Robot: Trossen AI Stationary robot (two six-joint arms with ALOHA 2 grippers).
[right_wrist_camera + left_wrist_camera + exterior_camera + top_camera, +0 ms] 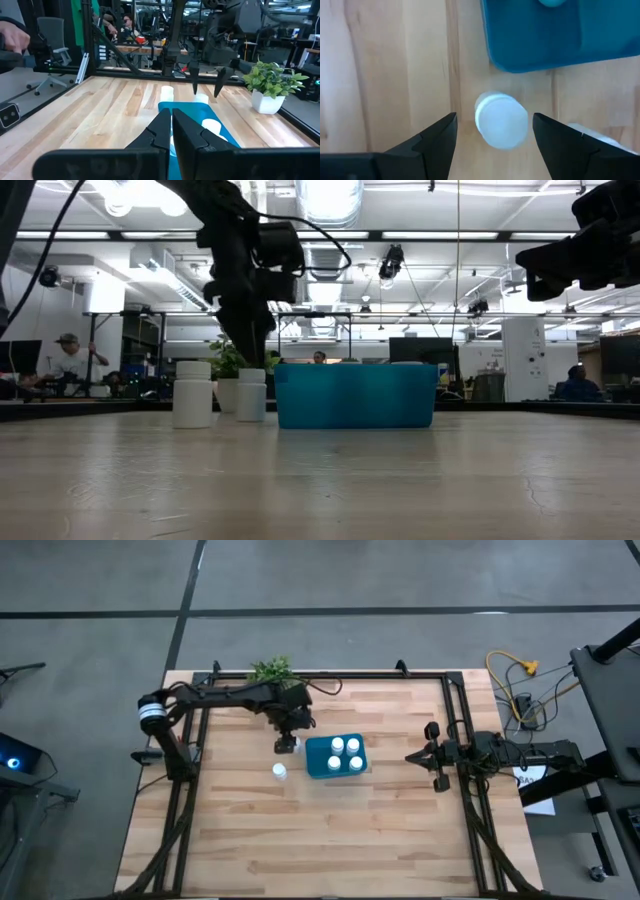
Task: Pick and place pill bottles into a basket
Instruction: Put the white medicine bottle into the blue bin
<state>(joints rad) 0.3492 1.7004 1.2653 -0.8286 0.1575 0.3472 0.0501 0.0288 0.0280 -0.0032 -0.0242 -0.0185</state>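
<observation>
The teal basket [318, 762] stands mid-table with several white pill bottles [345, 753] upright in it. Two more bottles stand on the table to its left: one [287, 745] by the basket's far left corner, one [279, 772] nearer the front. My left gripper [495, 142] is open and points down over the farther bottle [501, 120], one finger on either side of its cap, touching nothing. In the low view its fingertips [250, 350] end just above that bottle [251, 395]. My right gripper [412, 756] is shut and empty at the table's right, pointing toward the basket.
A small green plant in a white pot [272, 670] stands at the table's far edge behind the left arm. A dark frame [455, 730] runs along the table's sides. Bare wood [330, 840] lies in front of the basket.
</observation>
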